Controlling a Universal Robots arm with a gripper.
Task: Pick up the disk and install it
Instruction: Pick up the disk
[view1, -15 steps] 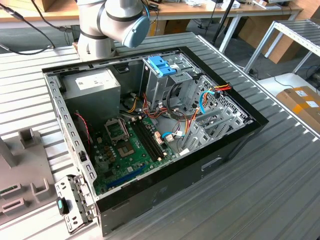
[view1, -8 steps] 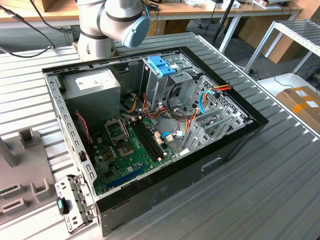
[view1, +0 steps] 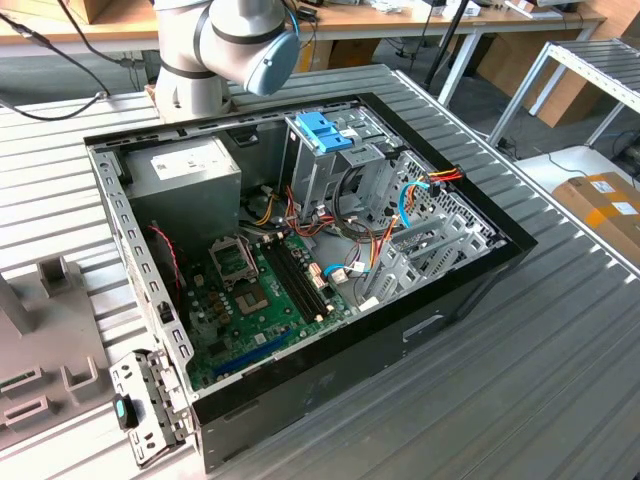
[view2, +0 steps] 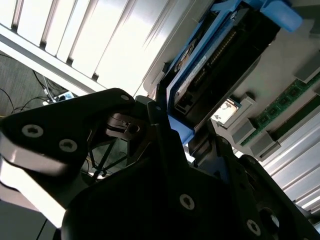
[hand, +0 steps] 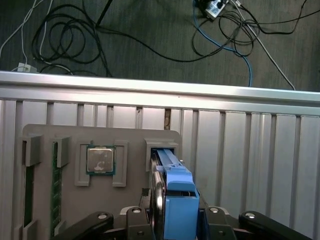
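One disk (hand: 176, 200) upright in grey holder (hand: 134, 172) slot | clasped at its blue-edged sides by clenched gripper (hand: 173, 215) | step judged: pickup | need: likely straight lift clear of slot | drive cage (view1: 310, 180) at 12 o'clock in case (view1: 400, 330), exterior view

The arm (view1: 225, 45) pokes in at the exterior view's top centre; in both wrist views the gripper (hand: 175, 222) is clamped on the disk (hand: 178, 192).

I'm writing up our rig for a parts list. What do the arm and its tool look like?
The arm is silver-grey, with rounded tubular joints and a light blue round cap. The tool is black, built of angular plates dotted with silver screw heads.
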